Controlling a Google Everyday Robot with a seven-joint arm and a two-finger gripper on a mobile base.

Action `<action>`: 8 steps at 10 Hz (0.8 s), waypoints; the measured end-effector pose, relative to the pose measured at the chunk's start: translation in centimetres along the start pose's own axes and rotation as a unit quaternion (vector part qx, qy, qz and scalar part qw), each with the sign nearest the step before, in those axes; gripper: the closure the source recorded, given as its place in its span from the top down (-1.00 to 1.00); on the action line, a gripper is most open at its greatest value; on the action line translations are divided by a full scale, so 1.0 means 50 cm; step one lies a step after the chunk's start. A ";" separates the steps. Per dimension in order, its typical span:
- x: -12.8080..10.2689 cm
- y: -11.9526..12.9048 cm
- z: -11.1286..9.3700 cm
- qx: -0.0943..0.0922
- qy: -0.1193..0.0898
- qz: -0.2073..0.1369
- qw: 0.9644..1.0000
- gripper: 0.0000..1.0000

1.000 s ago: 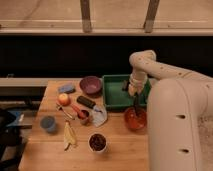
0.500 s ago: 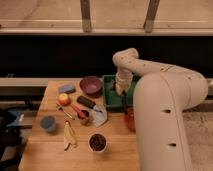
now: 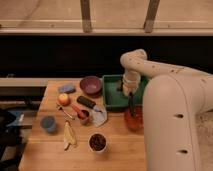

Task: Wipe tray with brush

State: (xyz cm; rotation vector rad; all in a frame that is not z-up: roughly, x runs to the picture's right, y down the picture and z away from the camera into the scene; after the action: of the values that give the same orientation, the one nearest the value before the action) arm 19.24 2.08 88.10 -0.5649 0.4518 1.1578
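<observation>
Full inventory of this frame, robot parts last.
tray: 1, green, back right
brush: 1, dark, below gripper, tray's front edge
purple bowl: 1, purple, left of tray
red-orange bowl: 1, red-orange, in front of tray
sponge: 1, blue, back left
apple: 1, red-yellow, in front of sponge
trowel handle: 1, black, in front of purple bowl
utensil: 1, red-handled, centre
trowel blade: 1, grey, centre
cup: 1, blue-grey, front left
peel: 1, yellow, front
small bowl: 1, dark-red contents, front centre
table: 1, wooden, centre-left
gripper: 1, pale, over tray
arm: 1, white, right
</observation>
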 end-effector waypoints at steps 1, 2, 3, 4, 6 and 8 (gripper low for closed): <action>0.013 -0.035 0.002 0.000 -0.002 0.004 1.000 -1.00; 0.025 -0.060 0.000 -0.002 -0.004 0.004 1.000 -1.00; 0.031 -0.071 -0.001 -0.002 -0.005 0.002 1.000 -1.00; 0.033 -0.072 -0.003 -0.003 -0.006 -0.003 1.000 -1.00; 0.022 -0.044 -0.010 -0.004 -0.012 -0.024 1.000 -1.00; 0.016 0.034 -0.015 -0.003 -0.006 -0.059 0.998 -1.00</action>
State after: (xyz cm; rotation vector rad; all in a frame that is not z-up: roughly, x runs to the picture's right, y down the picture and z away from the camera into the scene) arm 17.87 2.70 86.73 -0.5821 0.3990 1.0490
